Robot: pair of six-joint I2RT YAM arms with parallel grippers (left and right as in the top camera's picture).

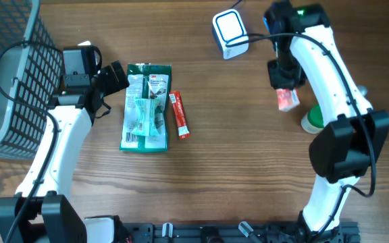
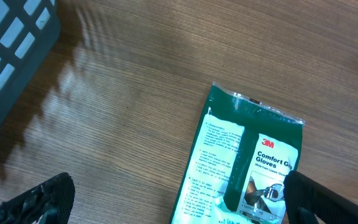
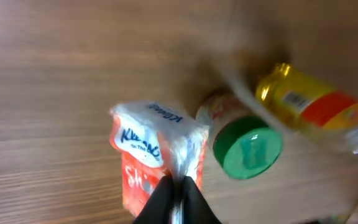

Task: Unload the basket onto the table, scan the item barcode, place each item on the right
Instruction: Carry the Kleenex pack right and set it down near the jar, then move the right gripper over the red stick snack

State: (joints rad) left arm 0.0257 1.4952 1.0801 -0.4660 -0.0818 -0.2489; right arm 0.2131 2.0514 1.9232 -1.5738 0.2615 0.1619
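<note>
Right wrist view: my right claw (image 3: 178,198) has its two fingers drawn together, with only a fold of clear wrapper pinched between them. That wrapper belongs to the tissue pack (image 3: 151,155), white and blue on top and red below. The pack sits directly ahead of the fingertips and a little to their left. The grip is on the wrapper's edge, not around the pack's body. I cannot tell whether the pack rests on the table (image 3: 55,74) or hangs off it, as this picture is blurred. Just beside the pack on its right stands a jar (image 3: 248,149) with a green lid. Past the jar is a yellow bottle (image 3: 316,102) with a red band, also blurred.

Overhead view: the tissue pack shows just below the right claw, on the side toward my base. The scanner (image 1: 229,28), white with a blue-rimmed face, stands farther out and to the left. It is apart from the pack, with bare wood between them.

My left claw (image 1: 117,77) is spread wide and holds nothing. Its tips are just beside the upper left corner of the green glove pack (image 1: 146,106). In the left wrist view the fingers (image 2: 39,199) sit at the two bottom corners, and the glove pack lies ahead of them, nearer the right-hand one. A red sachet (image 1: 179,115) lies just beside the glove pack's right edge. A basket (image 1: 5,74) stands at the far left.
</note>
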